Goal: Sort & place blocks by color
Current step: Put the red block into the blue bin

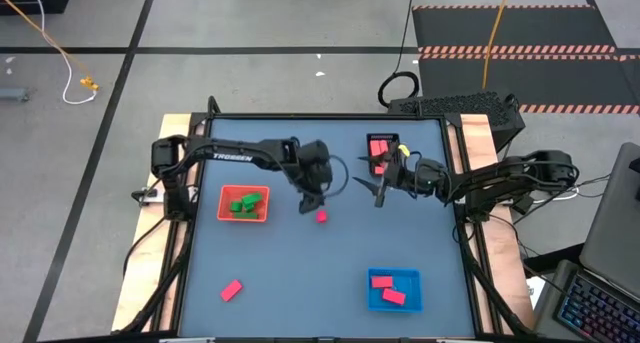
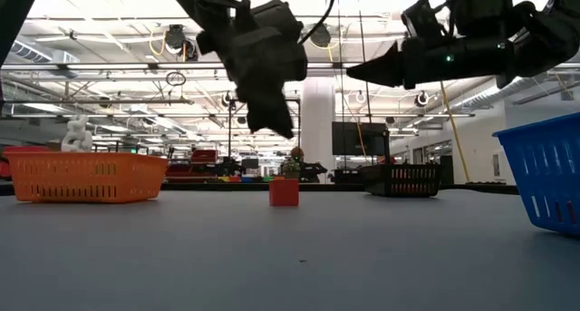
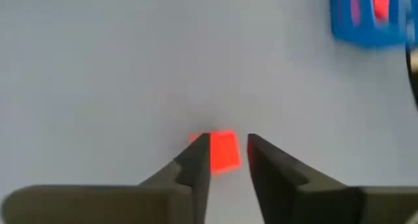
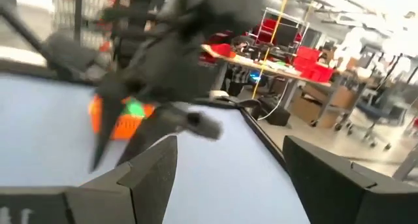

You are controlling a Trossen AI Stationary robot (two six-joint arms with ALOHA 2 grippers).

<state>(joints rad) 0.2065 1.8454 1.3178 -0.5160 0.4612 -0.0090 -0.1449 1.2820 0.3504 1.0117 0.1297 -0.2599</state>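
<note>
A small red block rests flat on the blue-grey table near its middle. My left gripper hangs above it and slants down. Its fingers stand a little apart, and the block shows past their tips in the left wrist view, below my left gripper. My right gripper is raised to the right of it, pointing level toward the table's left edge, open and empty. A pink block lies at the near left.
An orange tray holding green blocks stands left of my left gripper. A black tray with red blocks is at the far right. A blue tray with red blocks is at the near right.
</note>
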